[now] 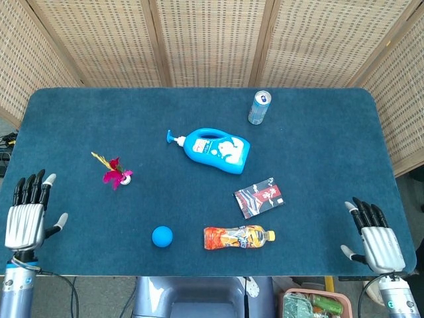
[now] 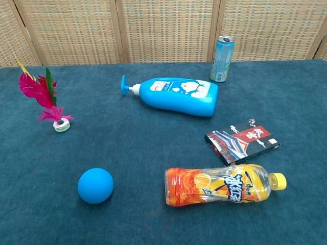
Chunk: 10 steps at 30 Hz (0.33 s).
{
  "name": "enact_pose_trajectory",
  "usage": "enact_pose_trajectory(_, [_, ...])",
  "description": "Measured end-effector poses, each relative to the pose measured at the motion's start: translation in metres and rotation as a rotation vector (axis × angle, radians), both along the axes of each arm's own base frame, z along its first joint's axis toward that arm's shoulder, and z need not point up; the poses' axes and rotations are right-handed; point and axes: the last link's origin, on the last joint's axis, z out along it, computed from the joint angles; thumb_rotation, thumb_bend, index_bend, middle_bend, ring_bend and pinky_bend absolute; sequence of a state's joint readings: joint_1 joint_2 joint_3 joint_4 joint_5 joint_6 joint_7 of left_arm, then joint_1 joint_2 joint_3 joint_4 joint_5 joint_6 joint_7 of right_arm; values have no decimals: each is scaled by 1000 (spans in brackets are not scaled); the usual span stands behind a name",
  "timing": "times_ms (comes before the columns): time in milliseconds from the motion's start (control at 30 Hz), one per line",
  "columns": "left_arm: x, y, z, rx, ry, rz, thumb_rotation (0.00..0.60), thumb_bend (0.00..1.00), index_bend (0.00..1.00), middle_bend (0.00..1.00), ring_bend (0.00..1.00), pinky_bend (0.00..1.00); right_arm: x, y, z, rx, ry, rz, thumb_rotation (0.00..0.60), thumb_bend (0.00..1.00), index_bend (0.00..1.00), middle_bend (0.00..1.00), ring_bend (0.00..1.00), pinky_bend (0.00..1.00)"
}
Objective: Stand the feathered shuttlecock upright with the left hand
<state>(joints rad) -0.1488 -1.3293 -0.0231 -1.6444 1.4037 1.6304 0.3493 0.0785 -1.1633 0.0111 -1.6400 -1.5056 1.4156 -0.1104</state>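
Both hands sit at the near table edge, holding nothing with fingers spread — my left hand (image 1: pixel 26 215) well clear of the feathered shuttlecock (image 2: pixel 47 102), my right hand (image 1: pixel 376 240) idle at the opposite corner. That shuttlecock stands on its white base on the blue table (image 1: pixel 318 152), feathers up, leaning slightly — left of the blue ball (image 2: pixel 95 185). I judge the task done; distance keeps me from knocking it.
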Motion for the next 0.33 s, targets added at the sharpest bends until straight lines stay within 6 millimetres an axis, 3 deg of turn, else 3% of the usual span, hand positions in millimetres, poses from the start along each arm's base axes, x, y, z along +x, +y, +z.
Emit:
enact_pose_trajectory(167, [-14,-21,5,-10,41,36,600,240,36,0,0,0,2,0,-2,5,4,2,600,169,49,0,0,0])
enact_pose_trajectory(333, [-19,-23,5,-26,42,49,600,239,32,0,0,0,2,0,-3,9,8,4,600,169,49,0,0,0])
